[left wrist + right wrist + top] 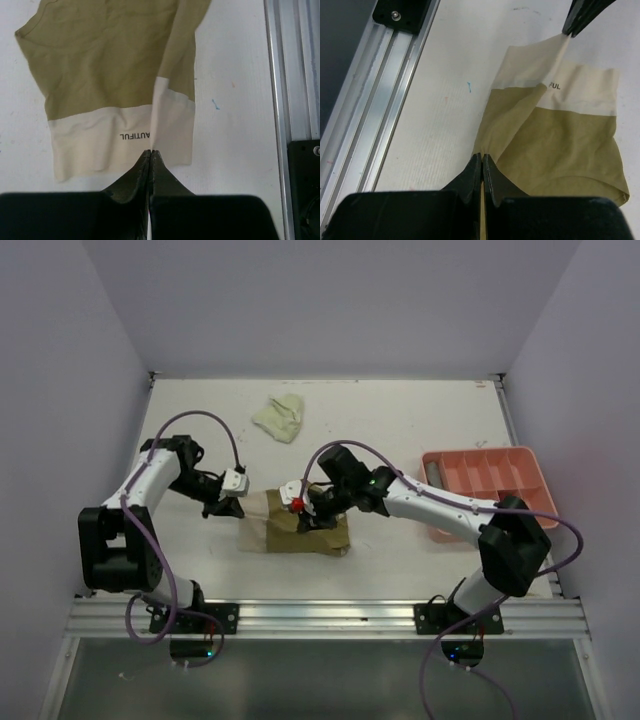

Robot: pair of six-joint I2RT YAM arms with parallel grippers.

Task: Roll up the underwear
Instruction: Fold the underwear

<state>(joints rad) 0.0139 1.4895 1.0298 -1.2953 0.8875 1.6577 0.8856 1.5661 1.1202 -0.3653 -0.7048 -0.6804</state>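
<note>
My left jaws are pinching shut on the cream waistband of the olive-tan cloth underwear (pixel 110 75), which is lying at the front middle of the white worktop (pixel 420 420). My right jaws are clamping its olive end, so a raised fold is running left to right between them along the garment's long axis, with both arms touching it and neither nearer. I am counting two garments, this one and a crumpled pale yellow-green one (pixel 280 417) well apart at the back, plus one salmon-pink plastic compartment tray (pixel 480 452) at the right.
</note>
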